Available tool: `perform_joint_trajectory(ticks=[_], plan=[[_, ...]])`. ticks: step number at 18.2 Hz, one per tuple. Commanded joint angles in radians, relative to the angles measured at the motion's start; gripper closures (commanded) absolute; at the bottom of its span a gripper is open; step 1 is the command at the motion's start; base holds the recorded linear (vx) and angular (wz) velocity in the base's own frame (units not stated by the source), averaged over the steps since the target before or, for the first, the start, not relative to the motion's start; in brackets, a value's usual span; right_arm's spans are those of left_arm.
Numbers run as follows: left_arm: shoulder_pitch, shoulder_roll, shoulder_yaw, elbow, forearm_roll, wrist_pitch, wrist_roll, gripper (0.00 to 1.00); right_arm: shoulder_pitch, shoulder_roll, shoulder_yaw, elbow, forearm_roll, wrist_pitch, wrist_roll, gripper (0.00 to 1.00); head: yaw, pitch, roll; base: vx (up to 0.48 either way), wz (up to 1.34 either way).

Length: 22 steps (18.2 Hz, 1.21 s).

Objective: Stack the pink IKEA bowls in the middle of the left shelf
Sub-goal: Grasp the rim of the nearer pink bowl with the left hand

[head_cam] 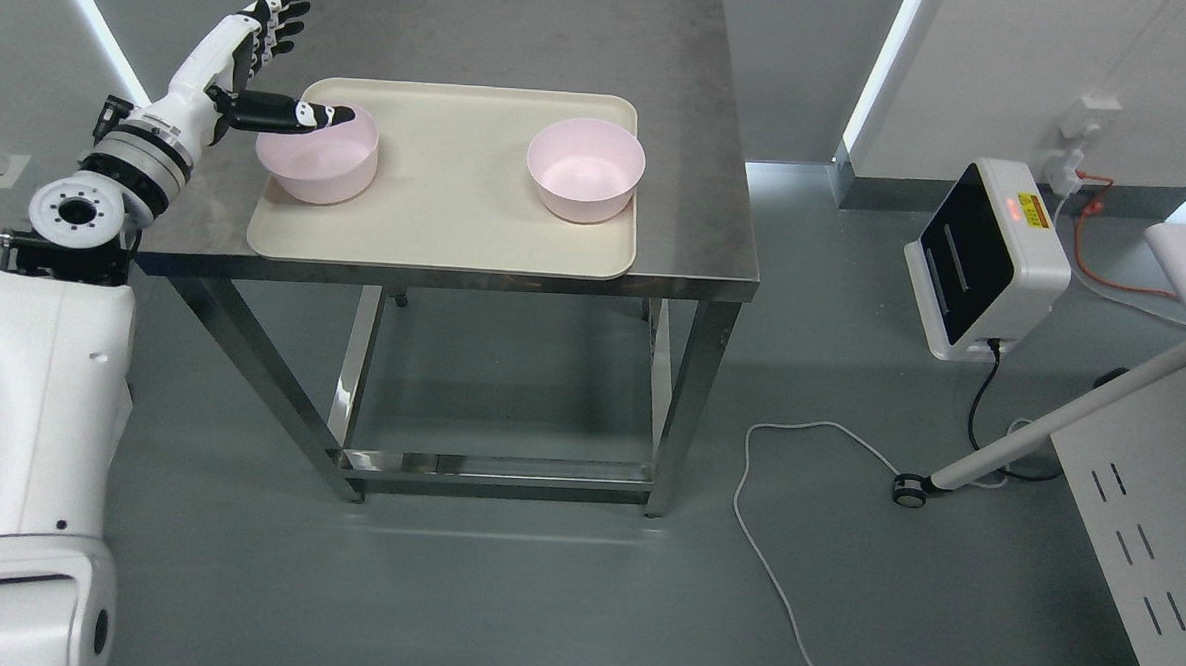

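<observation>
On tray, 9 o'clock: pink bowl
3 o'clock: second pink bowl
Left hand: fingers spread, thumb over first bowl's rim, nothing gripped

Single head view, high and angled downward.

The camera looks from above and somewhat back onto the steel surface, its frame and the grey floor beneath both in sight. The left arm fills the lower left edge, close to the lens; a white charging unit sits far right.
</observation>
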Motion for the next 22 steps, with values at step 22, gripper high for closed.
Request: perform_joint_trajectory(ticks=[22], plan=[[-0.174,0.128,-0.172,0.298,-0.341,0.0,-0.242,0.04,0.029,-0.017,-0.011,-0.034,-0.025,0.0,0.0,0.0,0.0,0.0,0.0,0.044,0.01]])
